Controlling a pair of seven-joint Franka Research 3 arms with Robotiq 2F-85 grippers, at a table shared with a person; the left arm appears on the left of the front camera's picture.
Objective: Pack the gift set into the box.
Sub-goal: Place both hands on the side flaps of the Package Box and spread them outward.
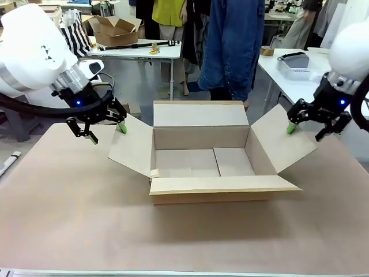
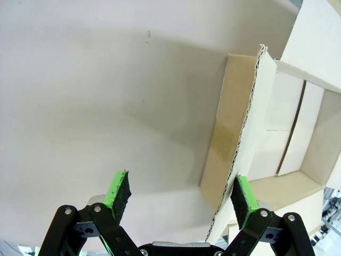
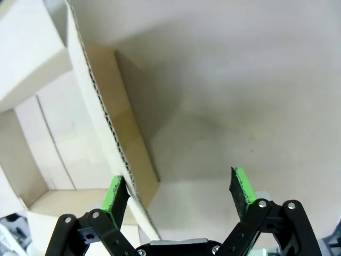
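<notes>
The box [image 1: 199, 137] stands open in the middle of the table, all four flaps spread outward and its inside bare. My left gripper [image 1: 107, 133] hovers open at the outer edge of the left flap [image 1: 132, 147]. In the left wrist view that flap's [image 2: 242, 128] corrugated edge runs just inside one green pad [image 2: 243, 196] of the left gripper [image 2: 181, 195]. My right gripper [image 1: 305, 133] is open at the right flap [image 1: 281, 141]. In the right wrist view the flap's [image 3: 101, 117] edge passes close to a pad [image 3: 115, 194] of that gripper [image 3: 178, 192]. The gift set is out of view.
A person in blue denim [image 1: 232, 46] stands just behind the box at the far side. The brown tabletop [image 1: 69, 219] stretches bare to the front and sides. Farther back are a white table with a smaller carton [image 1: 116, 30] and another with a grey tray [image 1: 295, 63].
</notes>
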